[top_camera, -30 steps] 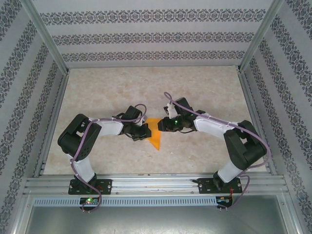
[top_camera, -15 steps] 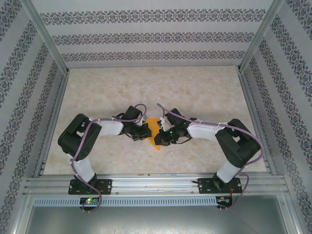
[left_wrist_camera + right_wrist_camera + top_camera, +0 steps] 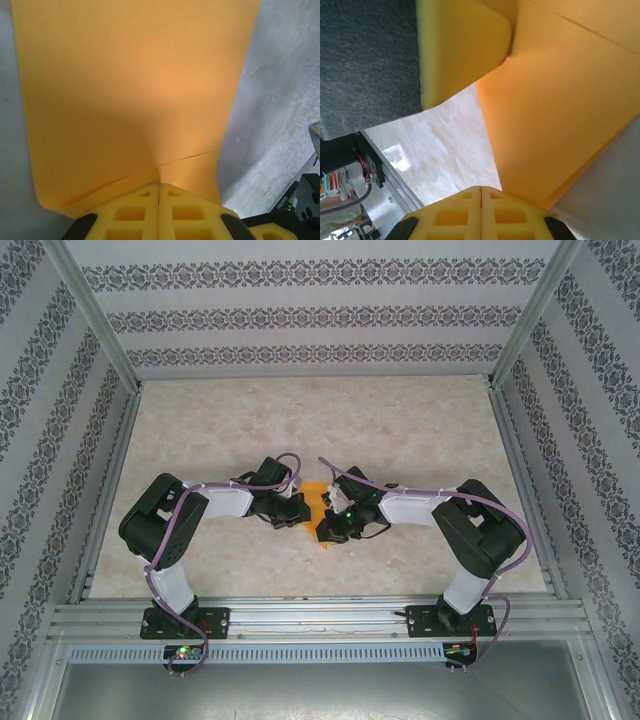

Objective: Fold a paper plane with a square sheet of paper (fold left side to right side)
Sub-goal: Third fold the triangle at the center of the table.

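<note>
Now, sheet: the square sheet of paper [image 3: 316, 500] is seen as an angular orange patch near the middle of the table [image 3: 300, 420], partly covered by the 2 grippers that meet over it.
Sheet, left wrist view: a broad orange surface [image 3: 135, 85] is spread away from the fingers, and 2 fine creases are drawn in to the point where the pads meet.
Sheet, right wrist view: orange layers [image 3: 555, 110] are seen on the right, with a straight fold line across the upper corner.
Left gripper: the left gripper [image 3: 297, 510] is set at the sheet's left side; its yellow pads [image 3: 130, 212] are pressed together with no gap, and the paper's edge is pinched at their tips [image 3: 159, 187].
Right gripper: the right gripper [image 3: 330, 530] is set at the sheet's near right side; its pads are closed flat against each other [image 3: 481, 190], the paper running just beside the right pad. Whether any paper is caught between them cannot be told.
Contact: both yellow fingers of the left gripper [image 3: 455, 50] are seen laid against the sheet.
</note>
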Robot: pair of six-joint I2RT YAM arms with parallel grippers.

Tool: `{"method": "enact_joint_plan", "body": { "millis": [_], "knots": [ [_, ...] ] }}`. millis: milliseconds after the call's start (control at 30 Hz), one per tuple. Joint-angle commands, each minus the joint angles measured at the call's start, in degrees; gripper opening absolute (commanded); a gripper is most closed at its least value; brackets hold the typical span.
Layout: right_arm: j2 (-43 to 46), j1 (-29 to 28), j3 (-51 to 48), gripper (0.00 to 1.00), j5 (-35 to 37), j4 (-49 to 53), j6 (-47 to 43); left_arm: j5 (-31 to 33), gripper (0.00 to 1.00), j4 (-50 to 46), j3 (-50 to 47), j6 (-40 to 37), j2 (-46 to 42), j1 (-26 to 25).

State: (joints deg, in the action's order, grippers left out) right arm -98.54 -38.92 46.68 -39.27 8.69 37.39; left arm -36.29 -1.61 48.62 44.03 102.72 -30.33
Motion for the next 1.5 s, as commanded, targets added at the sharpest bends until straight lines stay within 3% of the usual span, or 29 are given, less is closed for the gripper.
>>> {"method": "enact_joint_plan", "body": {
  "millis": [0,1467],
  "knots": [
    [-0.77,-0.75,-0.01,0.08,2.06,1.83,-0.27,2.92,0.07,-2.07,-0.72,0.29,2.9,-0.64],
    [-3.93,-1.34,-0.44,0.07,4.12,5.52,-1.17,2.81,0.08,-2.49,0.42,0.38,1.35,-0.66]
  ]
}}
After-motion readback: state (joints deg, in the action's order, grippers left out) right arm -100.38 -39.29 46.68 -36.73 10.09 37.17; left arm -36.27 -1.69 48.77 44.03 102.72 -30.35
